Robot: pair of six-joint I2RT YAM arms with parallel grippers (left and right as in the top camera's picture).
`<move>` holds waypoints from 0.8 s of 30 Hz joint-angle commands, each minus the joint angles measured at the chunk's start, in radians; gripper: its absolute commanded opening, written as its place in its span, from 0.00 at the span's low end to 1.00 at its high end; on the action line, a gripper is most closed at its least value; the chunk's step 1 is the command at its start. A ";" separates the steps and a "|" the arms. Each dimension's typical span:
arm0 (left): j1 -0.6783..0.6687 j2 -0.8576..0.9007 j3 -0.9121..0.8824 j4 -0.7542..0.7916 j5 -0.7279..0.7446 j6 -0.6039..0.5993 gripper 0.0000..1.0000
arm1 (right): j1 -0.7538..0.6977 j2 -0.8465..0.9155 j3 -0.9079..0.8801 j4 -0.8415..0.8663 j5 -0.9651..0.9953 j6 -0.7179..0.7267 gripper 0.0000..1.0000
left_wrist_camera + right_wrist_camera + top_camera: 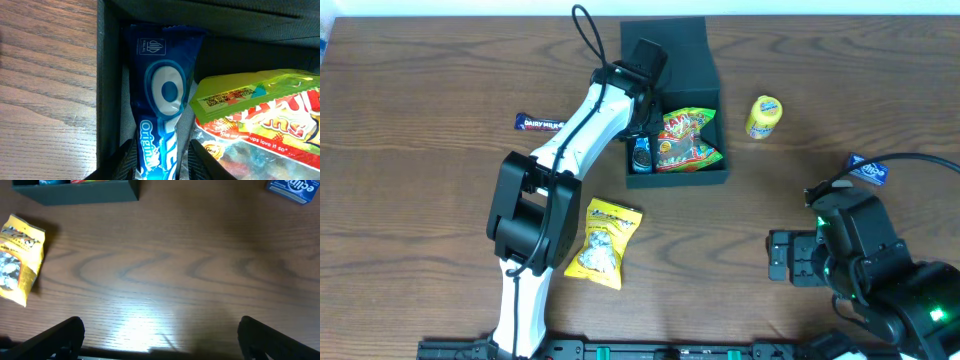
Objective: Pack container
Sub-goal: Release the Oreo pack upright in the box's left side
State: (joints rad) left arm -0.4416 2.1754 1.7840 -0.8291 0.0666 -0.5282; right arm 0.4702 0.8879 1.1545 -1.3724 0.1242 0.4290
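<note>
Yellow comes first: a yellow snack bag (603, 243) lies loose toward the near edge, left of the middle. At the near right corner the right gripper (160, 332) hovers over the bare worktop (420, 200), jaws spread with nothing between them. Further in, three more items wait outside: a Dairy Milk bar (540, 123) left of centre, a small yellow tub (764, 116) right of centre, and a blue box (868, 170) by the right edge. At the middle of the far edge sits the container (677, 178), lid flap open, a bag of gummies (688, 140) already inside. The left gripper (162, 160) reaches in, jaws flanking the end of a blue packet (162, 95) along the left wall — pinching or merely beside it, you cannot tell. By my reckoning you are under halfway — four items and the lid remain.
</note>
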 commanded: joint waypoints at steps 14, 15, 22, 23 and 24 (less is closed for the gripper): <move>0.003 -0.304 0.028 -0.056 -0.026 0.062 0.50 | 0.008 -0.005 0.001 -0.002 0.002 0.012 0.99; 0.003 -0.338 0.028 -0.083 -0.026 0.066 0.52 | 0.008 -0.005 0.001 -0.002 0.002 0.011 0.99; 0.002 -0.510 0.027 -0.425 -0.146 0.124 0.80 | 0.008 -0.005 0.001 -0.001 0.002 0.011 0.99; 0.002 -0.527 0.026 -0.486 -0.150 0.124 0.95 | 0.008 -0.005 0.001 -0.002 0.002 0.011 0.99; -0.002 -0.540 0.024 -0.525 -0.152 0.124 0.95 | 0.008 -0.005 0.001 -0.001 0.002 0.011 0.99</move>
State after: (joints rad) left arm -0.4416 1.6466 1.8053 -1.3205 -0.0341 -0.4221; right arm 0.4702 0.8879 1.1545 -1.3716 0.1238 0.4290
